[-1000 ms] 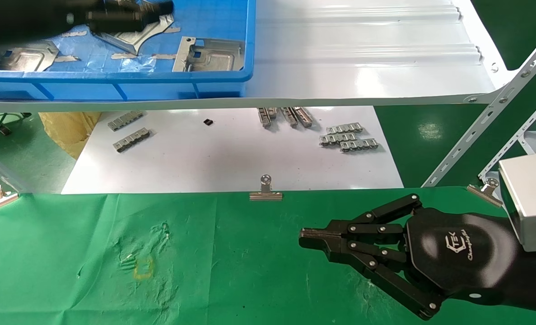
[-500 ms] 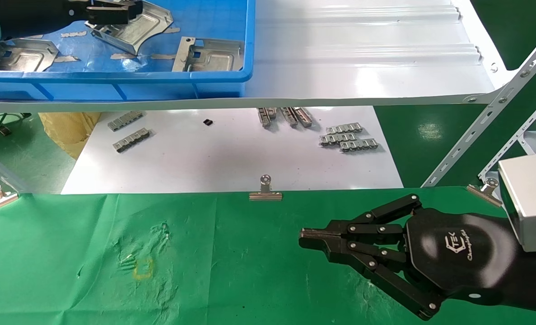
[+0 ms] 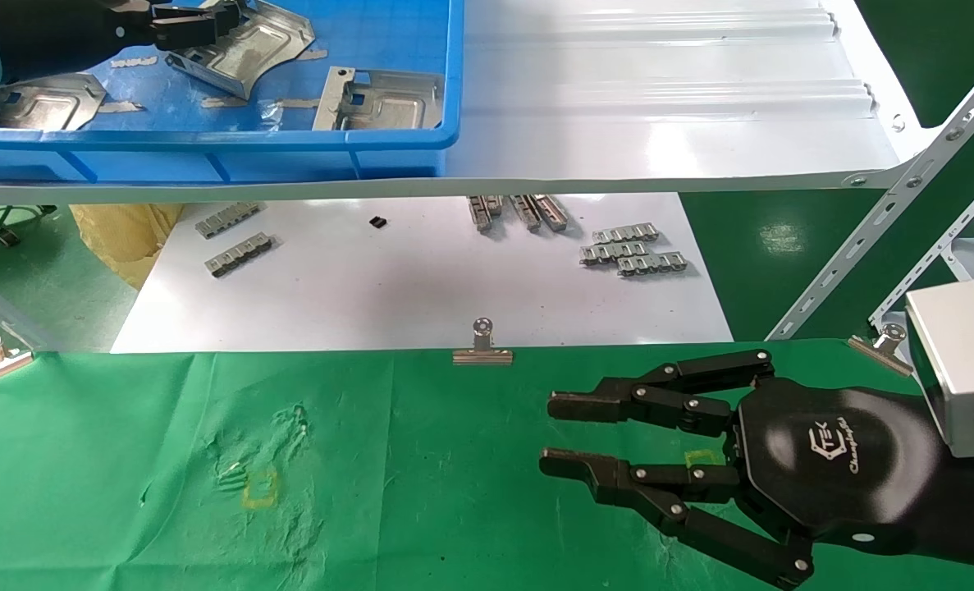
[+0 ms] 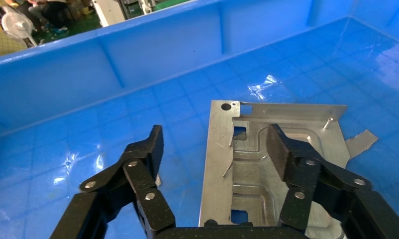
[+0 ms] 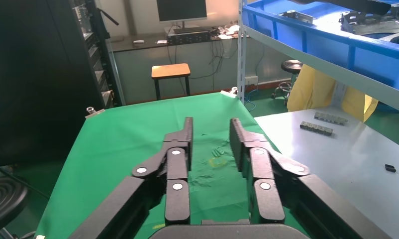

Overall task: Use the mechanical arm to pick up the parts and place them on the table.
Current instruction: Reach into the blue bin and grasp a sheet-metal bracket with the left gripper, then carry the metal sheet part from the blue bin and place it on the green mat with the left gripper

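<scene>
Three silver stamped parts lie in a blue bin (image 3: 208, 139) on the shelf: one at the far left (image 3: 39, 98), one in the middle (image 3: 249, 45), one at the right (image 3: 384, 98). My left gripper (image 3: 187, 25) is open inside the bin. In the left wrist view it (image 4: 215, 137) straddles the long edge of one part (image 4: 267, 169), one finger over bare bin floor, the other over the plate. My right gripper (image 3: 548, 435) is open and empty high above the green table (image 3: 413, 460); it also shows in the right wrist view (image 5: 211, 124).
A glossy white shelf (image 3: 659, 107) carries the bin. Below it a white board (image 3: 421, 295) holds small grey toothed strips (image 3: 634, 250). Binder clips (image 3: 482, 349) pin the cloth's far edge. A slanted shelf brace (image 3: 889, 222) stands at the right. A yellow square outline (image 3: 261, 487) marks the cloth.
My right gripper has gone from shut to open, staying in place. My left gripper has drawn back to the left in the bin and now sits over the middle part's edge.
</scene>
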Robot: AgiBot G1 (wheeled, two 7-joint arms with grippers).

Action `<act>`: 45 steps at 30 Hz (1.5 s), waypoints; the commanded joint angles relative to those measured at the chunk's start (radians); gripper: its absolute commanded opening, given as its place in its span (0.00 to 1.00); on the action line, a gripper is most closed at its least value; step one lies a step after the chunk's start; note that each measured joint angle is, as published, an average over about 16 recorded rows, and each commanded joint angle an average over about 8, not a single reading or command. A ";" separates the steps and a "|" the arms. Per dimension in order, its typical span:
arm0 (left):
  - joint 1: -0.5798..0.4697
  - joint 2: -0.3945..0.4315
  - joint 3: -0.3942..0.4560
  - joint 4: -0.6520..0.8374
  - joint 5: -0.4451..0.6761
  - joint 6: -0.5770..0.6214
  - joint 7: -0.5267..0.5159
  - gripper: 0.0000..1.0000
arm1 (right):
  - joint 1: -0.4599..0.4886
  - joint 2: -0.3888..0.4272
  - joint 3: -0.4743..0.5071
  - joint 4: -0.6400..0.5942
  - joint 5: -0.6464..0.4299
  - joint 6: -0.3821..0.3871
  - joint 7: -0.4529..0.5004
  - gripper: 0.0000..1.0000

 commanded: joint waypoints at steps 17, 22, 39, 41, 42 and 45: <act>0.004 -0.003 0.005 0.009 0.007 0.012 0.027 0.00 | 0.000 0.000 0.000 0.000 0.000 0.000 0.000 1.00; -0.004 -0.014 -0.009 -0.006 -0.013 0.046 0.044 0.00 | 0.000 0.000 0.000 0.000 0.000 0.000 0.000 1.00; 0.021 -0.153 -0.042 -0.151 -0.105 0.734 0.257 0.00 | 0.000 0.000 0.000 0.000 0.000 0.000 0.000 1.00; 0.047 -0.167 -0.033 -0.198 -0.125 0.772 0.282 0.00 | 0.000 0.000 0.000 0.000 0.000 0.000 0.000 1.00; 0.065 -0.175 -0.024 -0.231 -0.139 0.781 0.290 0.00 | 0.000 0.000 0.000 0.000 0.000 0.000 0.000 1.00; 0.142 -0.220 0.020 -0.375 -0.205 0.789 0.298 0.00 | 0.000 0.000 -0.001 0.000 0.000 0.000 0.000 1.00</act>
